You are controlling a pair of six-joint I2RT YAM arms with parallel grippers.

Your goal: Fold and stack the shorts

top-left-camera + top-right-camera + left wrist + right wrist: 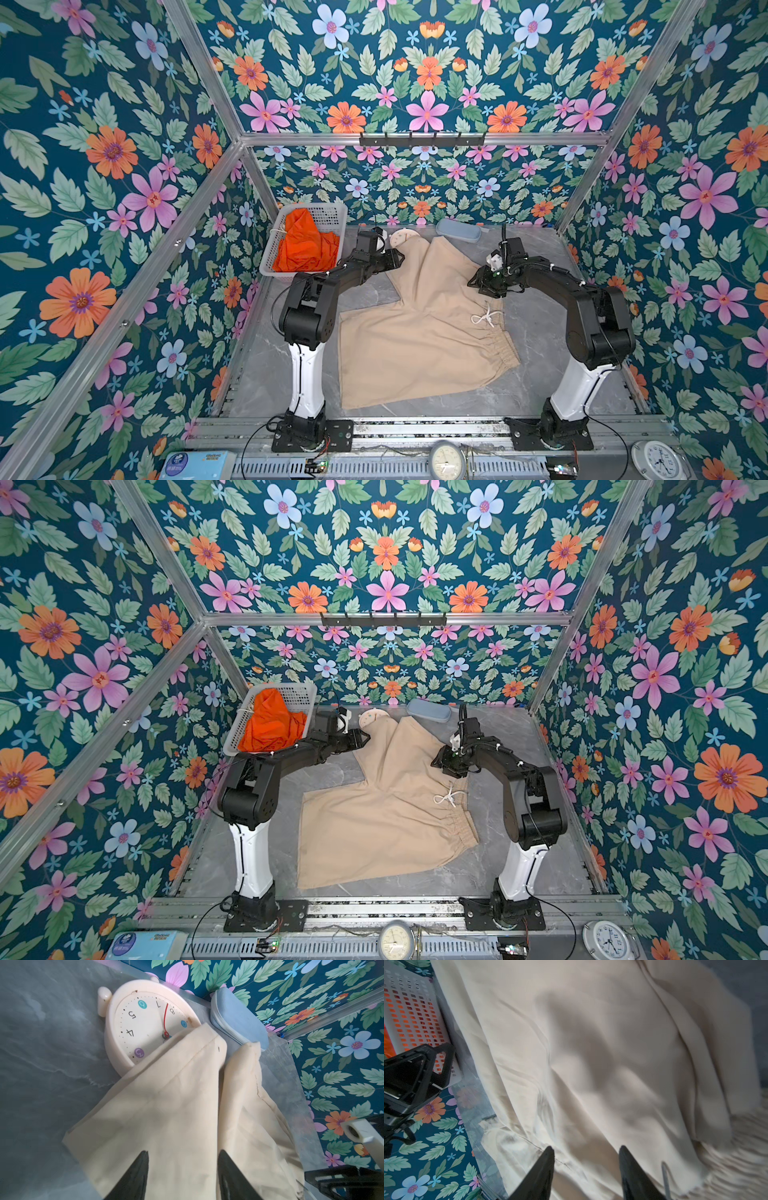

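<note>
Both black arms are bent at the elbow and reach in low over the far half of the table. The left gripper (397, 258) sits at the far leg of the beige woven-cloth shorts (415, 332), close to its hem. In its wrist view the two black fingers (140, 1169) stand apart with flat cloth under them and nothing pinched, so I'd call it open. The right gripper (474, 286) hangs low over the same pair near the far end of the waistband. Its wrist view shows the same thing: jaws apart, cloth just lying beneath them.

The beige pair is spread out mid-table on the grey marble-look tabletop (540, 324) with the legs splayed in a V. Its gathered elastic waistband (503, 345) points right, and a white drawstring (484, 318) lies loosely tied on top. The fabric looks smooth with soft creases.

The far leg's hem drapes over part of a round cream plastic alarm clock (400, 237) lying face up. It also reaches right up to a rounded pale-blue fabric case (461, 230) by the back wall.

The bright orange shorts (301, 245) are crumpled inside a white perforated plastic basket (332, 208) in the far left corner, right next to the left arm.
</note>
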